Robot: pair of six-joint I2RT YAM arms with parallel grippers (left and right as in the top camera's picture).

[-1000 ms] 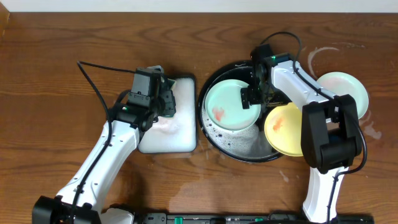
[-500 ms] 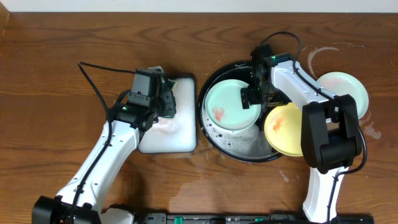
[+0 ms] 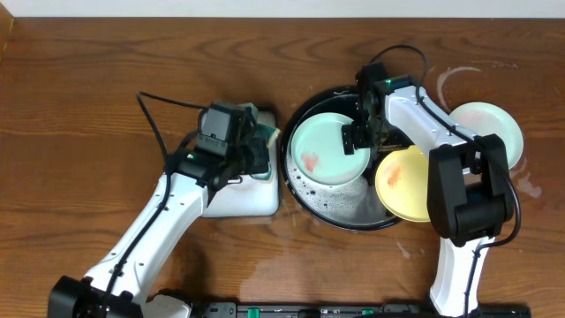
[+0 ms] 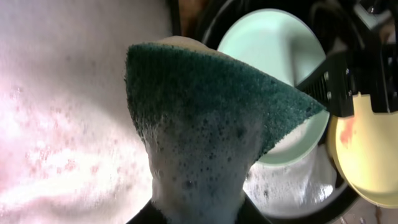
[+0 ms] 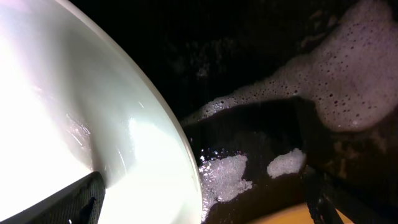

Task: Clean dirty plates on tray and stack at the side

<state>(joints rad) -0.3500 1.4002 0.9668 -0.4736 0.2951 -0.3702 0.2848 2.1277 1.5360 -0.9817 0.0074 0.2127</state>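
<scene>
In the overhead view the black tray (image 3: 342, 223) holds a mint-green plate (image 3: 320, 152) with a red smear and a yellow plate (image 3: 399, 182) resting on its right rim. My right gripper (image 3: 356, 140) stands open astride the mint plate's right rim (image 5: 74, 112), one finger (image 5: 81, 199) above the plate and the other over the sudsy tray floor (image 5: 249, 62). My left gripper (image 3: 256, 150) is shut on a foamy green sponge (image 4: 205, 106), which hangs over the white tray's right edge, just left of the black tray (image 4: 205, 18). A second mint plate (image 3: 485, 128) lies on the table to the right.
The white rectangular tray (image 3: 238, 199) with foam in it sits left of the black tray, under my left arm. Whitish soapy rings (image 3: 459, 79) mark the wood at the back right. The right arm's elbow (image 3: 463, 190) overhangs the yellow plate.
My left gripper has carried the sponge to the right, from over the white tray's back towards the black tray. The right arm and the plates have not moved.
</scene>
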